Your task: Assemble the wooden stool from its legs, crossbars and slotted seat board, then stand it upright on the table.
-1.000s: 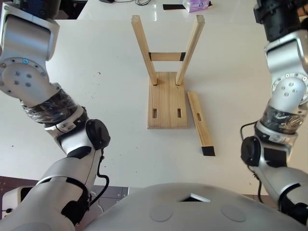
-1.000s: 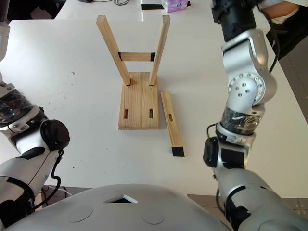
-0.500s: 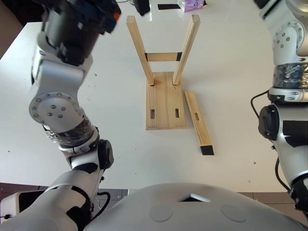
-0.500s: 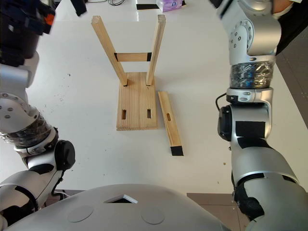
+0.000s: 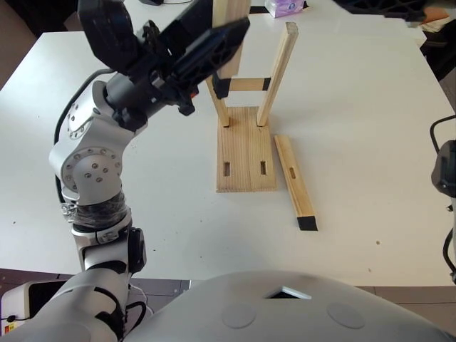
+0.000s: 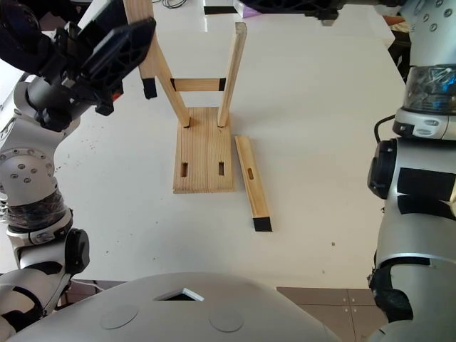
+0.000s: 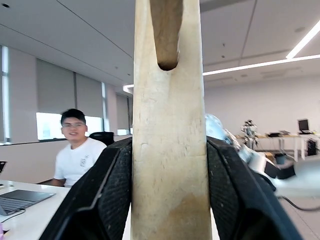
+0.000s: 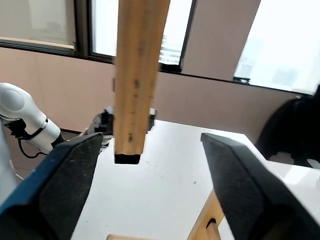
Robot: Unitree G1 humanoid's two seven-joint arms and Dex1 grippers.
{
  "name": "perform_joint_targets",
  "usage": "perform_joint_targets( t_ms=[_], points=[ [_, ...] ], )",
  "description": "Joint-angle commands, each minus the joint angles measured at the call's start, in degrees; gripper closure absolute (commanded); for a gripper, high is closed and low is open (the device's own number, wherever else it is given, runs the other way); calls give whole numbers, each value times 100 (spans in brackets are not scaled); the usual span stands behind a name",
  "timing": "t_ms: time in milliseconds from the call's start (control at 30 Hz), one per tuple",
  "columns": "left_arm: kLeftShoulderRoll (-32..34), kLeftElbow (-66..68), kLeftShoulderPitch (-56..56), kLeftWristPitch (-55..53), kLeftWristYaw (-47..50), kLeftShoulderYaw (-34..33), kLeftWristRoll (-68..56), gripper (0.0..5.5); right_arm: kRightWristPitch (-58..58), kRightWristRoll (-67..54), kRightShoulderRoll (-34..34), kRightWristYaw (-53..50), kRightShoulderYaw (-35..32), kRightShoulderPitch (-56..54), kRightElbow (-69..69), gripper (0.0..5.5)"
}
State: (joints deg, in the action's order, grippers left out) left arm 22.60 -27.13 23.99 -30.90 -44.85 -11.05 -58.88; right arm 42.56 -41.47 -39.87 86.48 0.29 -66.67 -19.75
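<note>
The slotted seat board [image 5: 246, 153] lies flat mid-table. Two legs [image 5: 278, 71] stand in its far slots, joined by a crossbar [image 5: 249, 84]. A loose leg [image 5: 294, 182] with a black end lies just right of the board. My left gripper [image 5: 217, 32] is raised over the far left of the stool, shut on another slotted leg [image 7: 170, 150] whose black end [image 6: 149, 87] hangs down. My right gripper [image 6: 285, 7] is high at the far edge, open. That held leg [image 8: 135, 75] stands ahead of its spread fingers [image 8: 70, 185], untouched.
The white table [image 5: 370, 142] has free room left and right of the stool parts. A tissue box [image 5: 288, 7] sits at the far edge. The near edge of the table runs just below the loose leg.
Both arms have swung in from my sides. The left gripper now holds a leg raised above the stool's left leg, and the right gripper has come in high at the far edge.
</note>
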Motion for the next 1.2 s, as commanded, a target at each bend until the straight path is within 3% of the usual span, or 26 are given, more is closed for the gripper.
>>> perform_joint_targets(
  t_ms=[33, 533, 900, 1200],
  points=[
    [209, -10, -100, -20, -185, 162, 121, 351, 539, -174, 72, 252, -1, -624, -161, 175],
    [518, 277, -232, 236, -819, 596, 898, 351, 1562, -709, 872, -464, -218, -570, 532, 175],
    [526, 347, -265, 322, -866, 580, 959, 351, 1691, -678, 661, -425, -289, -450, 657, 333],
    [506, 351, -275, 317, -832, 631, 1006, 351, 1752, -735, 717, -527, -315, -310, 811, 335]
  ],
)
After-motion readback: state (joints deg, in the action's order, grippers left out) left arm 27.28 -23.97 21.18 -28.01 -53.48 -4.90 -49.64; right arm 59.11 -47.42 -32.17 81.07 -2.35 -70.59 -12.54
